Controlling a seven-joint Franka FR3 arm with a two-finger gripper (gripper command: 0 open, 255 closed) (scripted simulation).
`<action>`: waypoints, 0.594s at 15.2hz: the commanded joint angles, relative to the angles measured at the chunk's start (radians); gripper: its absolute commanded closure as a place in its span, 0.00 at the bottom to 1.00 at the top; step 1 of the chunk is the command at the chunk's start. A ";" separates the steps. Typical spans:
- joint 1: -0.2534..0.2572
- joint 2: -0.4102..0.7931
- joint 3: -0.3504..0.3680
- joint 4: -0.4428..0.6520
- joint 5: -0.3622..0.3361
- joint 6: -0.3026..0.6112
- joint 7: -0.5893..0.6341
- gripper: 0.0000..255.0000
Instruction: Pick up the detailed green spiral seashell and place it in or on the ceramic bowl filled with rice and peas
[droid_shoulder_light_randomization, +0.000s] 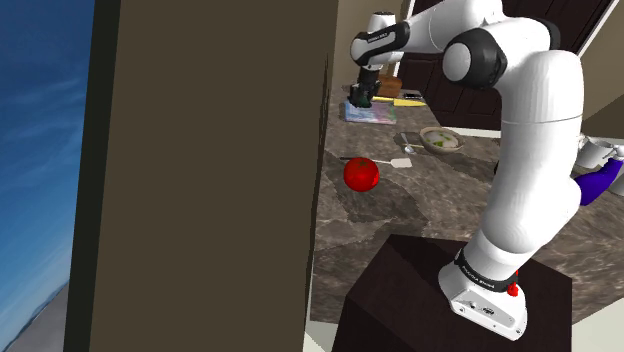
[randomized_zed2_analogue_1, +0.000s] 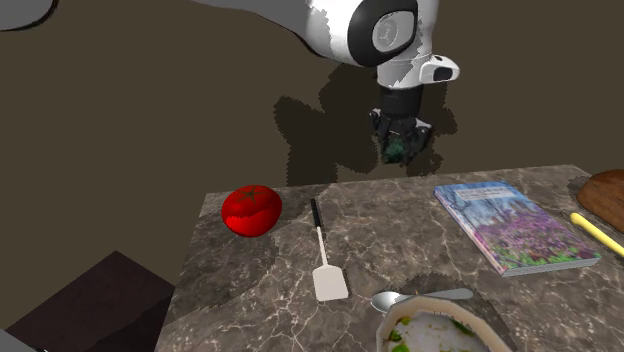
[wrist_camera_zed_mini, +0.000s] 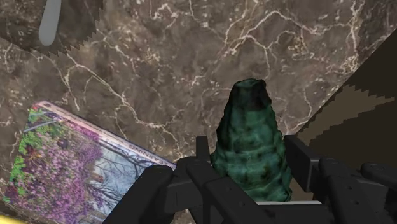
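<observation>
My black gripper (wrist_camera_zed_mini: 251, 173) is shut on a dark green, ridged spiral seashell (wrist_camera_zed_mini: 251, 140), which points out beyond the fingertips (wrist_camera_zed_mini: 305, 162). In the second exterior view the gripper (randomized_zed2_analogue_1: 401, 143) hangs in the air with the shell (randomized_zed2_analogue_1: 399, 150), over the far edge of the marble counter and just beyond the book. The bowl (randomized_zed2_analogue_1: 418, 301) of rice and green bits sits at the counter's near edge in that view, well apart from the gripper. In the shoulder view the gripper (droid_shoulder_light_randomization: 361, 97) is above the book, and the bowl (droid_shoulder_light_randomization: 425, 137) lies to its right.
On the counter lie a flowery book (randomized_zed2_analogue_1: 515, 225), a red tomato (randomized_zed2_analogue_1: 250, 210), a white spatula (randomized_zed2_analogue_1: 324, 262) and a spoon (randomized_zed2_analogue_1: 425, 296) beside the bowl. A yellow stick (randomized_zed2_analogue_1: 598, 234) and a brown board (randomized_zed2_analogue_1: 606, 192) are at the right. A tall brown panel (droid_shoulder_light_randomization: 200, 170) stands at the shoulder view's left.
</observation>
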 joint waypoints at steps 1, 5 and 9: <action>-0.011 -0.050 -0.010 -0.077 -0.004 0.028 -0.029 1.00; -0.043 -0.141 -0.034 -0.212 -0.010 0.075 -0.095 1.00; -0.080 -0.218 -0.061 -0.323 -0.015 0.110 -0.166 1.00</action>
